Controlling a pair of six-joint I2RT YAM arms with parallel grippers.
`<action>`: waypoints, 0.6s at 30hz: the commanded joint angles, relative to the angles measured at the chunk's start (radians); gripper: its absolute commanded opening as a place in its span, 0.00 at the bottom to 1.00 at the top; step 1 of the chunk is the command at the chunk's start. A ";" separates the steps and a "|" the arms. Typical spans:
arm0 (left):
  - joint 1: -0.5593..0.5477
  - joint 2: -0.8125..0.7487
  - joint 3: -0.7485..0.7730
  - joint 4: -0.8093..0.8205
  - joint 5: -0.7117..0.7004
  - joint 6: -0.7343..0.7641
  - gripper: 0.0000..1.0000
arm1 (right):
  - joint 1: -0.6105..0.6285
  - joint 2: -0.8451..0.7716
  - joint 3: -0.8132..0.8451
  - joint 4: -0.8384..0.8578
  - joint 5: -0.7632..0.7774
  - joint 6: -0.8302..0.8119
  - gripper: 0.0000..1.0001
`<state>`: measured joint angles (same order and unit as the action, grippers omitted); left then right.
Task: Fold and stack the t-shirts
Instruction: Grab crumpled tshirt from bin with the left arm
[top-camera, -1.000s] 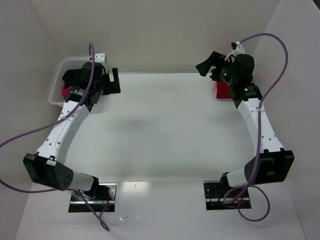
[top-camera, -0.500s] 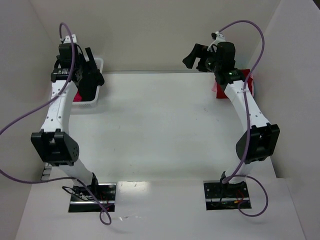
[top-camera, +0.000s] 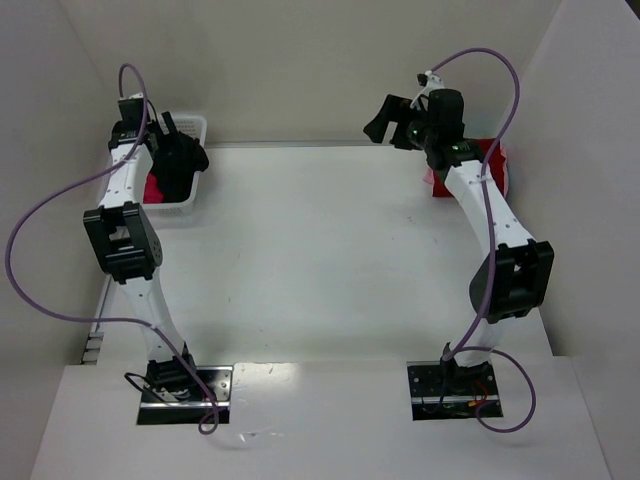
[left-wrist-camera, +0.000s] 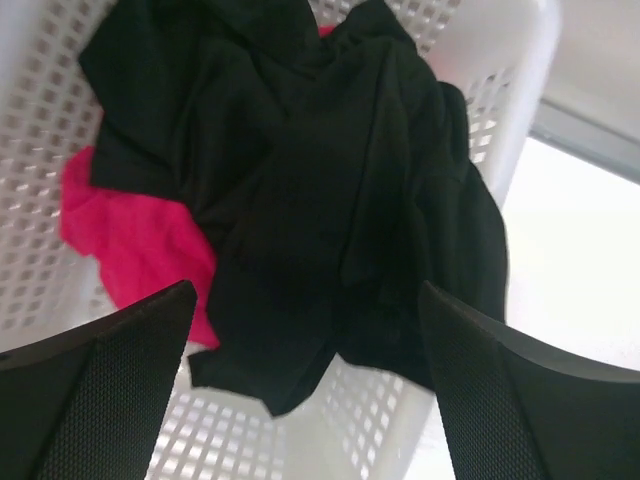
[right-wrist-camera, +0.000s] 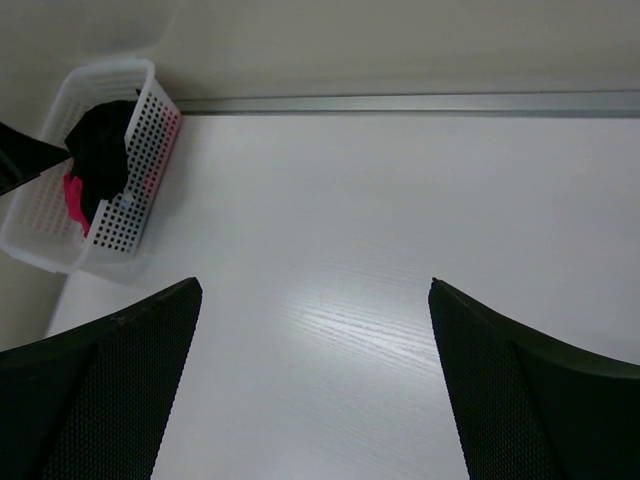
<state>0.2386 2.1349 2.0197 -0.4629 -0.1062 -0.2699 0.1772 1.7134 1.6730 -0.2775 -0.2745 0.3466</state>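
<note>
Far left corner: the white mesh basket (top-camera: 172, 206) is being seen on the table (top-camera: 320, 260), close against the left wall. The left gripper (top-camera: 182, 158) is being held above it, pointed down into it. In the left wrist view its fingers (left-wrist-camera: 100, 390) are being shown spread wide at the bottom corners of the frame. The jaws are being kept apart, with nothing being gripped and no cloth being touched.

Inside the basket, the black t-shirt (left-wrist-camera: 330, 200) is being seen crumpled on top and bunched against one mesh wall. The magenta-pink t-shirt (left-wrist-camera: 135, 240) is being covered by it for the most part, with only a patch being shown past the black cloth's edge. Neither is being seen folded.

Far right: the right gripper (top-camera: 392, 120) is being held high over the far right part of the table, facing left across it. In the right wrist view its fingers (right-wrist-camera: 110, 390) are being shown wide apart, with nothing being held between them. The basket is being seen well apart from it, over at the far left.

The dark red t-shirt (top-camera: 496, 158) is being seen at the far right corner by the right wall, largely hidden behind the right arm. Whether it is folded cannot be told.
</note>
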 joint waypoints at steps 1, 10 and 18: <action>-0.004 0.057 0.077 0.067 -0.012 -0.023 1.00 | 0.016 -0.001 -0.016 0.021 -0.008 -0.008 1.00; 0.076 0.177 0.108 0.119 0.085 -0.179 0.90 | 0.016 -0.001 -0.058 0.031 -0.026 -0.007 1.00; 0.076 0.295 0.189 0.110 0.111 -0.180 0.87 | 0.016 -0.011 -0.067 0.031 -0.005 -0.008 1.00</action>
<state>0.3260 2.3932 2.1597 -0.3801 -0.0414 -0.4267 0.1829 1.7134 1.6127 -0.2745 -0.2882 0.3492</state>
